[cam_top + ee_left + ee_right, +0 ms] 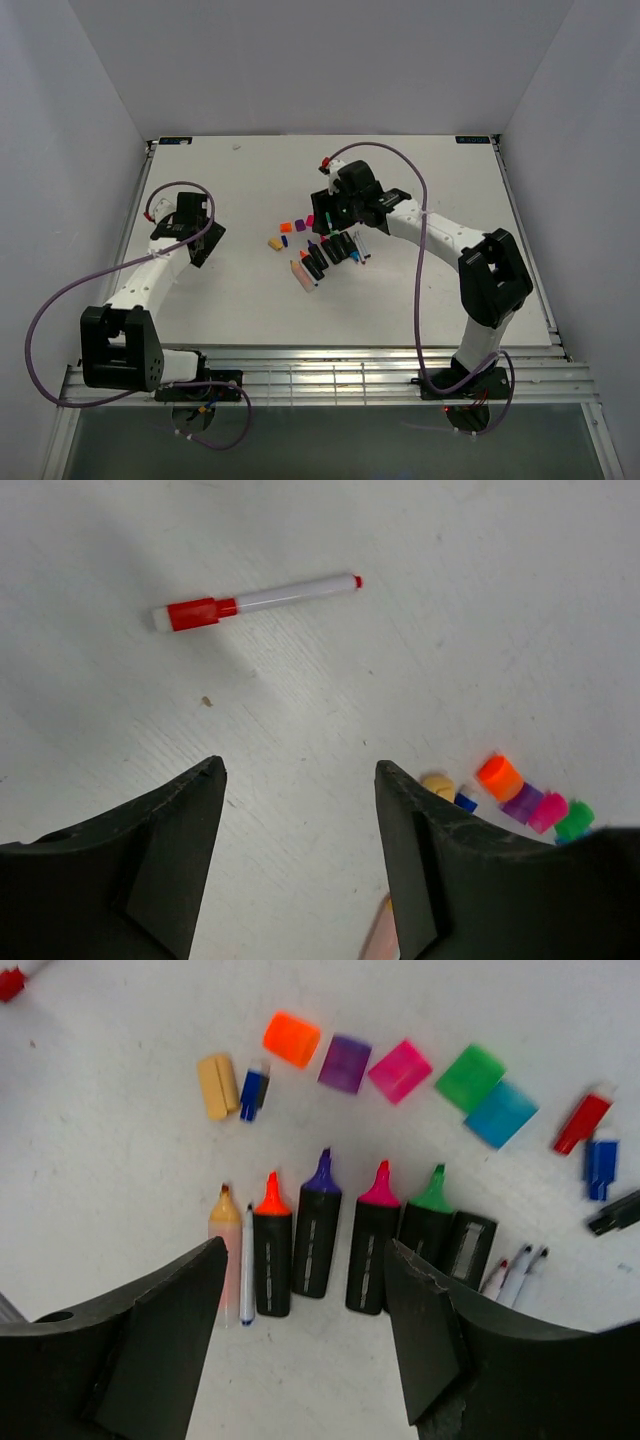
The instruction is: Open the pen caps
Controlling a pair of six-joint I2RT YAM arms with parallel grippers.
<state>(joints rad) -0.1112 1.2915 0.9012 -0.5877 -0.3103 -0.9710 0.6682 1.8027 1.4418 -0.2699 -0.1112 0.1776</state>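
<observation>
A: Over the highlighter row [318,1235], what's the right gripper [303,1260] doing?
B: Hangs above it, jaws wide apart, nothing betw. them. Row = black bodies side by side, bare tips orange, purple, pink, green.
A: Caps?
B: Off, loose line just beyond the row's tips: orange cap [291,1039], purple cap [344,1063], pink cap [399,1071], green cap [471,1077], blue cap [500,1113]; yellowish cap [217,1086] beyond the row's left end.
A: Left gripper [300,780]?
B: Well left of the row, spread wide, empty. Red-and-white thin pen [255,598] lies on the table [500,630] in front of it, apart from the row.
</observation>
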